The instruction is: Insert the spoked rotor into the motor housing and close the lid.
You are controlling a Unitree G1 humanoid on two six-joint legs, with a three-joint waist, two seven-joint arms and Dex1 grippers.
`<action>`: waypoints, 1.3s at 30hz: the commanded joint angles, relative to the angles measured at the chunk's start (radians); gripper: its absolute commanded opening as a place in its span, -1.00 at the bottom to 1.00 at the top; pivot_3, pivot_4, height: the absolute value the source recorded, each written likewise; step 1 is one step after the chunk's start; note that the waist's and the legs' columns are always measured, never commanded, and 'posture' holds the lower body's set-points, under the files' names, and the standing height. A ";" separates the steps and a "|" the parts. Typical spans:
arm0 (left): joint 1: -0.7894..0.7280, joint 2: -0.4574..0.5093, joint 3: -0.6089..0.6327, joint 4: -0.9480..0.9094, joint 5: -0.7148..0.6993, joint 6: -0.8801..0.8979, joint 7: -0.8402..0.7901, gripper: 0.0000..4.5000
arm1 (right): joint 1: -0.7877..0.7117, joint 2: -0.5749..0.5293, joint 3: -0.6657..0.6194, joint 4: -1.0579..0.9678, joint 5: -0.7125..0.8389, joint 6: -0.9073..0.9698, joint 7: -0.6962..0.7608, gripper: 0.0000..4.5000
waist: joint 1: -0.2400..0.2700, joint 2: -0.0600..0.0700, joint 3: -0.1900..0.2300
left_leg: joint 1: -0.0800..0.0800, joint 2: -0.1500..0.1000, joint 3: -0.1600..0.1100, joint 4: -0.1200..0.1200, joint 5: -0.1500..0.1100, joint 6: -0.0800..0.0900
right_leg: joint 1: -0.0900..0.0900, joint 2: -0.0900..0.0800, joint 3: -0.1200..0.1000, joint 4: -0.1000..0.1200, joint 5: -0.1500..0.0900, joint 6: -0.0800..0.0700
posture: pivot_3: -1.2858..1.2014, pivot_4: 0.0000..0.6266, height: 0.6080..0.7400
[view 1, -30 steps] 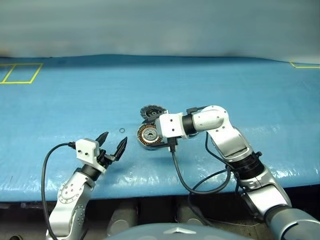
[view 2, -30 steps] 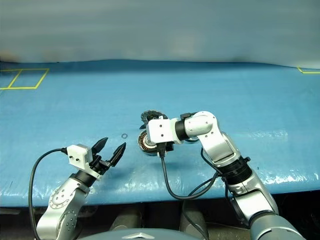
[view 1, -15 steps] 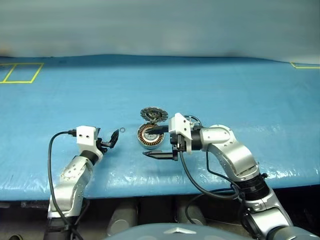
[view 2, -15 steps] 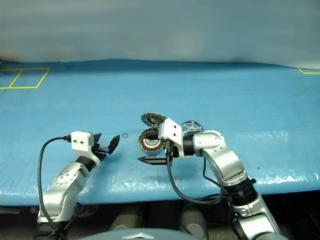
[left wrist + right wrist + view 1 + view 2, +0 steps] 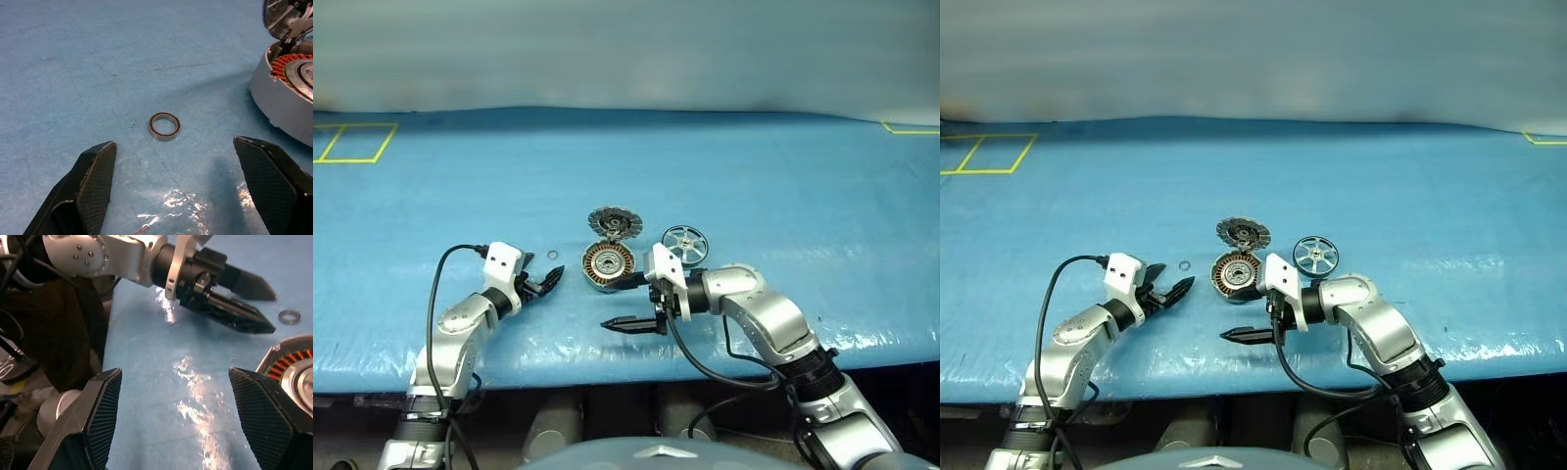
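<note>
The motor housing [image 5: 607, 264] lies open on the blue table, its copper windings showing. Its lid [image 5: 614, 222] stands hinged up at the far edge, dark segmented face toward me. To the right of both, the spoked rotor [image 5: 684, 241] lies flat on the table. My right gripper [image 5: 613, 304] is open just in front of the housing, pointing left with its fingers side by side, and holds nothing. My left gripper [image 5: 551, 283] is open and empty, low over the table left of the housing [image 5: 286, 95].
A small metal ring [image 5: 165, 126] lies on the table between my left gripper's fingers [image 5: 93, 186] and the housing. The table's front edge [image 5: 607, 367] runs close behind both grippers. Yellow tape lines [image 5: 352, 144] mark the far left corner.
My right gripper came down and back from over the housing and rolled, uncovering the spoked rotor. My left gripper reached forward and lower, toward the small ring.
</note>
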 commanded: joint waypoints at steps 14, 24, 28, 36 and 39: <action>-0.071 -0.009 -0.103 0.116 0.130 -0.054 -0.035 0.04 | -0.019 0.015 0.026 -0.006 -0.018 -0.051 -0.019 0.65 | 0.005 0.000 0.000 | 0.000 -0.001 -0.001 0.000 0.000 0.000 | 0.000 0.000 0.000 0.000 0.000 0.001 | 0.03 -0.52 1.00; -0.058 -0.019 -0.090 0.117 0.151 -0.047 0.007 -0.70 | -0.031 0.033 0.023 0.011 -0.033 -0.074 -0.034 0.65 | 0.004 0.000 0.000 | 0.002 0.000 -0.001 0.000 0.000 0.000 | 0.003 0.000 0.000 0.000 0.000 0.002 | 0.03 -0.52 1.00; -0.045 -0.035 -0.074 0.106 0.149 -0.069 0.038 -0.70 | -0.032 0.032 0.022 0.039 -0.050 -0.072 -0.056 0.65 | 0.003 0.000 -0.001 | 0.003 0.000 -0.001 0.000 0.000 0.000 | 0.003 0.000 0.000 0.000 0.000 0.002 | 0.03 -0.52 1.00; 0.047 -0.079 0.001 -0.165 -0.002 -0.103 -0.001 -0.70 | 0.005 -0.008 -0.004 0.086 -0.084 -0.085 -0.098 0.65 | 0.001 0.000 0.000 | 0.002 0.000 -0.001 0.000 0.000 0.000 | 0.001 0.000 0.001 0.000 0.001 0.001 | 0.03 -0.52 1.00; 0.062 -0.044 0.003 -0.230 -0.075 -0.072 -0.076 -0.70 | 0.009 -0.018 -0.010 0.078 -0.076 -0.090 -0.094 0.65 | 0.007 0.000 0.000 | 0.001 0.000 -0.001 0.000 0.000 0.000 | 0.002 -0.001 0.000 0.000 0.000 0.001 | 0.03 -0.52 1.00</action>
